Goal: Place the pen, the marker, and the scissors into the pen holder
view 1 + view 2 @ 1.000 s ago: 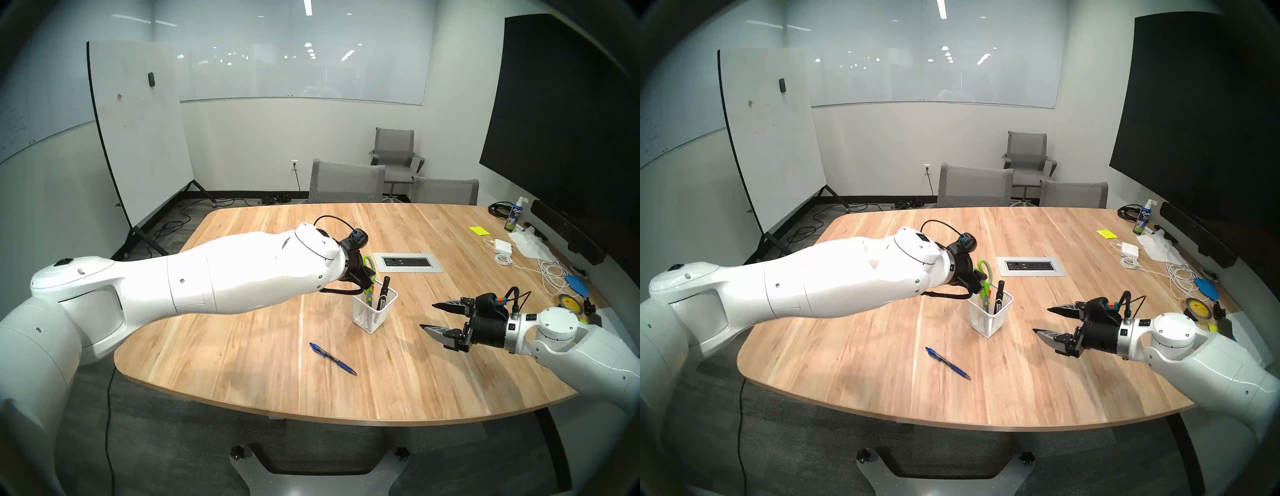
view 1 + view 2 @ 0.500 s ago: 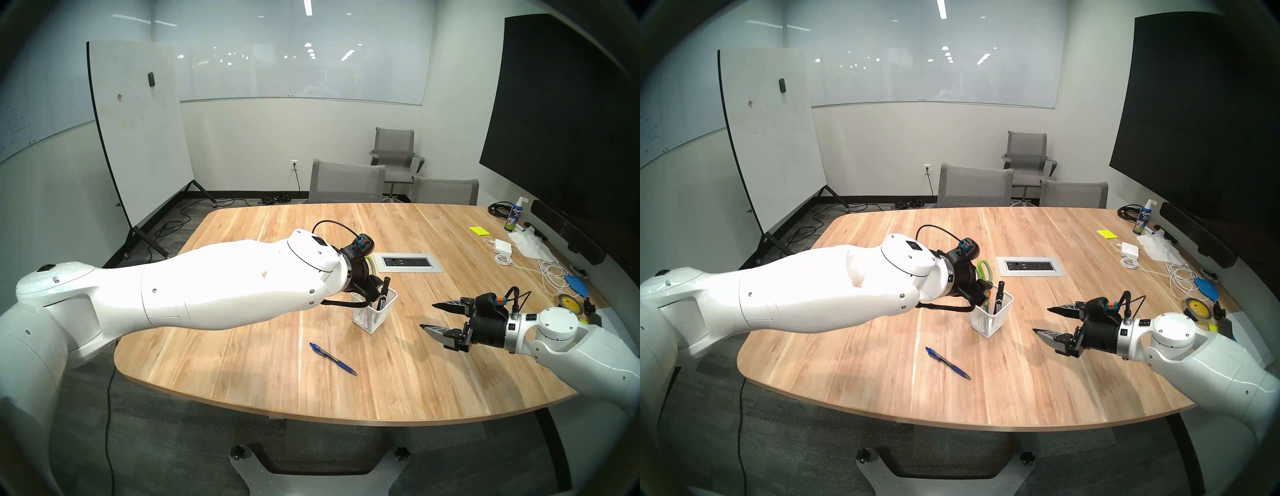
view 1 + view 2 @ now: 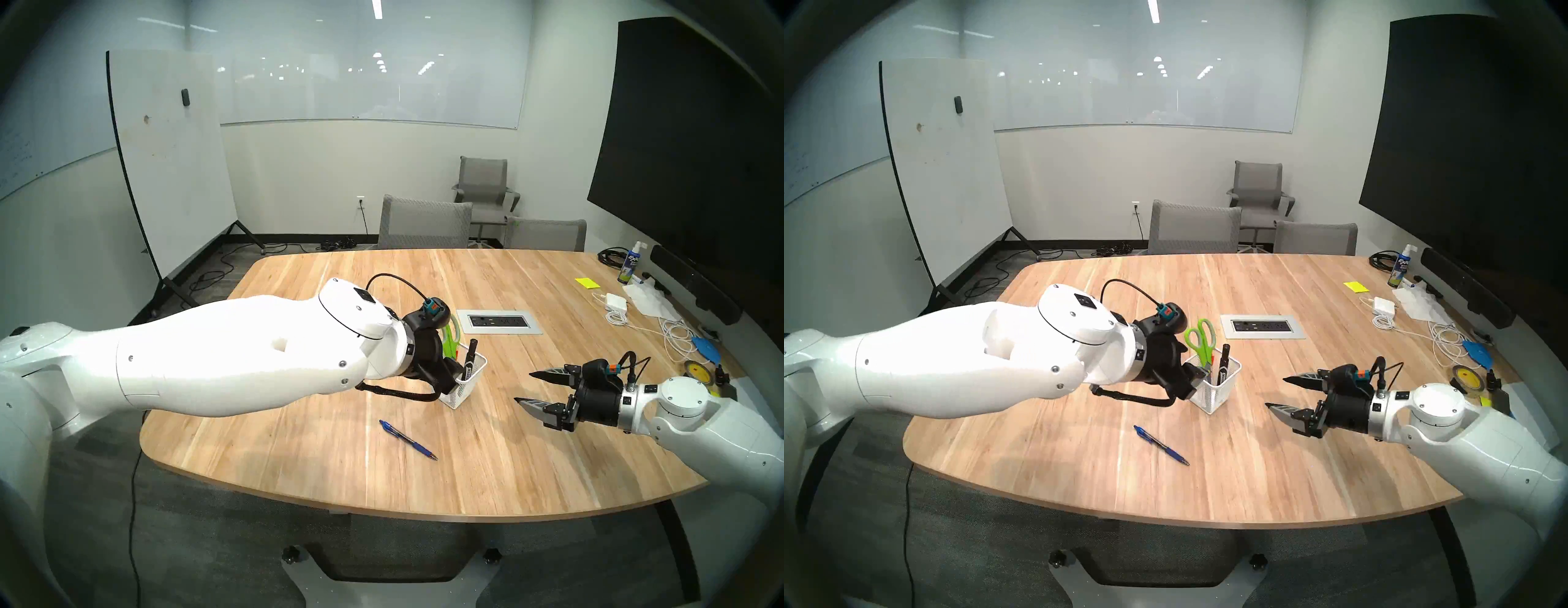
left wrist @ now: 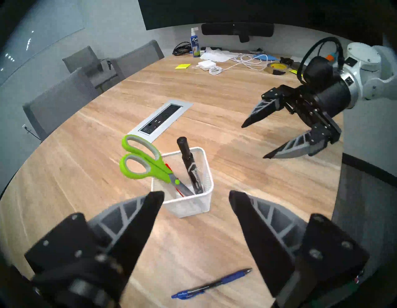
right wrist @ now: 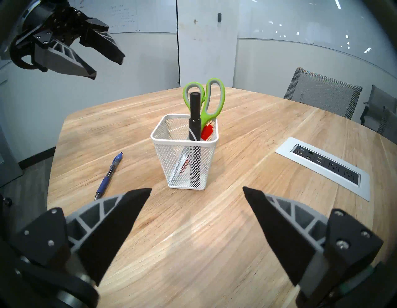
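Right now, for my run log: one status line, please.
scissors: in cup | marker: in cup | pen: on table | both jaws open, empty

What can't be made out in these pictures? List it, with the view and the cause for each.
- Pen holder: in the head left view the left gripper covers its near side.
- Scissors: blade tips blurred behind mesh in the right wrist view.
- Red item in the holder: mostly hidden by the marker, unidentifiable.
- Spray bottle: small print too small to read.
- Pen: blurred in the left wrist view.
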Tool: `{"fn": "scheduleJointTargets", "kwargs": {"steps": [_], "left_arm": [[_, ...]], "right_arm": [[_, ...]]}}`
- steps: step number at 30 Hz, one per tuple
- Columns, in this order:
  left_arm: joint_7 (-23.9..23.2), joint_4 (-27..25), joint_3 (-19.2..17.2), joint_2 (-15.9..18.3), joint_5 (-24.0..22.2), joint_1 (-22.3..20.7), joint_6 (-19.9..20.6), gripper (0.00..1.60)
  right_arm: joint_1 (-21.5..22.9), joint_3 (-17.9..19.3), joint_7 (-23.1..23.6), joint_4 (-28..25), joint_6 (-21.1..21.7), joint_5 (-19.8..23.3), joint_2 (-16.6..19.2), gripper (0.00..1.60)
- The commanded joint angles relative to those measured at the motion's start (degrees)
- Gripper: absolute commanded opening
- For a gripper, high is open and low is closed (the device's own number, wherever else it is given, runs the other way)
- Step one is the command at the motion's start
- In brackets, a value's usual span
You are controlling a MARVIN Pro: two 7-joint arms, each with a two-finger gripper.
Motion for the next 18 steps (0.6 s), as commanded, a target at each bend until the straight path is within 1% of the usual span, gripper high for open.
{"fn": "scheduleJointTargets", "kwargs": {"steps": [1, 4, 12, 18], "left_arm": [[-4.38, -0.85, -1.94, 5.12, -1.34, -2.43, 1.57, 1.60], [-6.54, 0.21, -1.79, 5.73, -1.15, -2.62, 1.88, 1.60], [-15.38, 4.48, -0.58, 5.86, 1.01, -3.38, 2.37, 1.60], [-21.60, 8.22, 0.60, 4.24, 4.12, -3.97, 1.98, 1.60]], "right_arm": [[0.64, 0.68, -0.06, -0.33, -0.33, 0.22, 0.12, 1.60], [0.63, 0.69, -0.07, -0.34, -0.33, 0.23, 0.13, 1.60], [0.62, 0.70, -0.08, -0.35, -0.35, 0.24, 0.13, 1.60], [0.62, 0.70, -0.08, -0.35, -0.35, 0.25, 0.14, 1.60]]}}
